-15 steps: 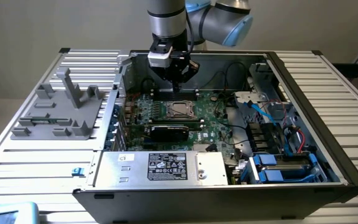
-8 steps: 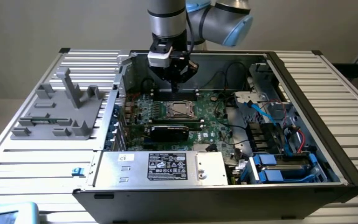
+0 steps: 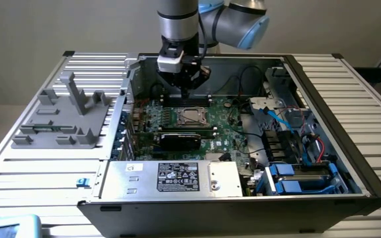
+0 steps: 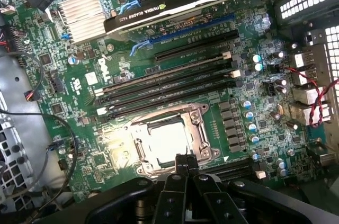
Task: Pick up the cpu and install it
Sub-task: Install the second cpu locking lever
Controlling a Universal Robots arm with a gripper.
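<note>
Currently, your black two-finger gripper [image 4: 185,161] hangs clenched and empty just above the metal-framed motherboard socket [image 4: 169,140], where the flat silver-grey square cpu [image 4: 168,138] already sits, so judge the install step nearly complete.

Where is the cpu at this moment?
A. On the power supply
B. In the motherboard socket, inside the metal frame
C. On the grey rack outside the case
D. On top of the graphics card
B: the cpu lies flat within the socket frame, just beyond the shut tool.
</note>
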